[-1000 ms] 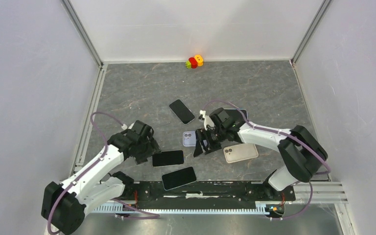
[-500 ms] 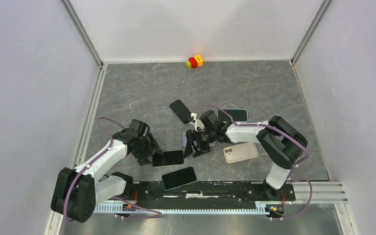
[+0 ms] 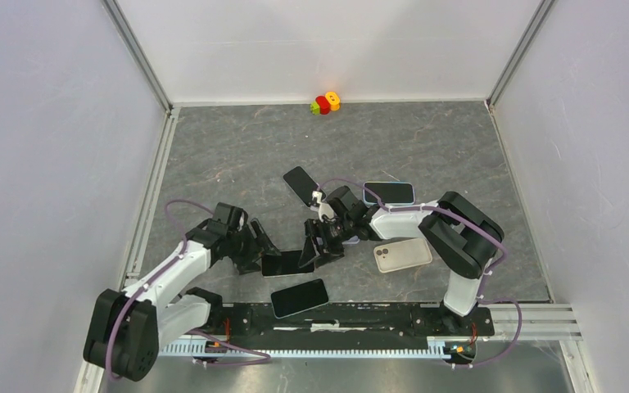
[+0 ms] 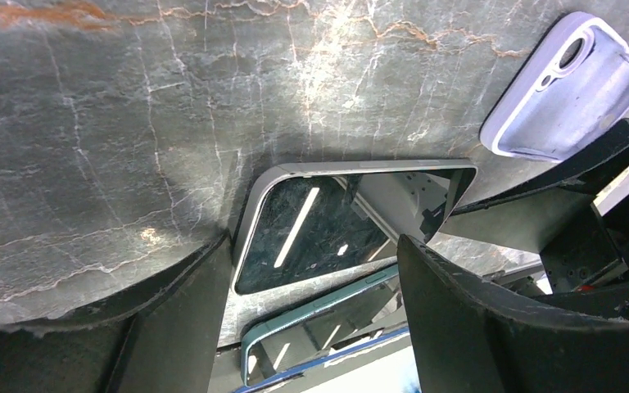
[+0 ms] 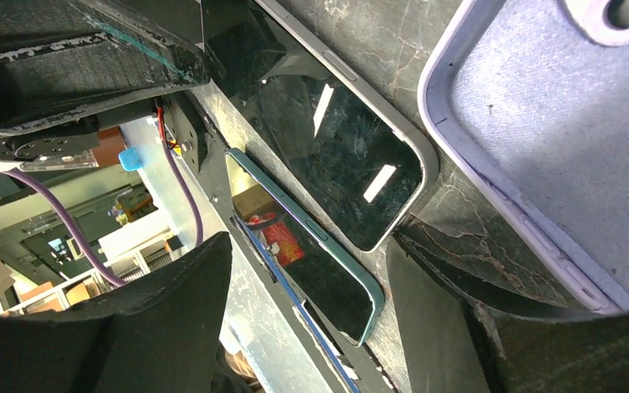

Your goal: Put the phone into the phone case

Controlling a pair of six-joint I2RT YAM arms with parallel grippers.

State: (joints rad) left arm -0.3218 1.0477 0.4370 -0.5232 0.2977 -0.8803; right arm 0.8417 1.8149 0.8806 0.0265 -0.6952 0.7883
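Two black arms lean in low over a grey surface (image 3: 229, 155) that looks like stone, with thin pale cracks running across it. Between them lies the phone (image 3: 285, 264), flat and face up. It is a shiny dark rectangle with round corners and a thin silver edge, and its glass shows bright strips of light like a mirror.

The left gripper (image 4: 315, 254) is wide open and holds nothing. Its two thick, dull black fingers (image 4: 172, 319) stand on either side of one end of the phone, and I cannot tell if they touch it. The right gripper (image 5: 307, 270) is wide open too, down low at the other end, and also holds nothing.

The phone case (image 4: 565, 90) lies just beside the phone – hollow side up, with a strip of bare stone between them. It is pale purple and soft-looking, with a raised rim and a round-cornered camera hole. The phone is not in it yet.

Nearer the arm bases lies a teal-edged phone (image 3: 299, 297), glossy as well. Farther out are a black phone (image 3: 304, 186), a blue-edged phone (image 3: 389, 193) and a beige phone (image 3: 403, 255) with two round lenses in one corner. A small lumpy toy (image 3: 325, 102) – red, green and orange – sits by the far wall
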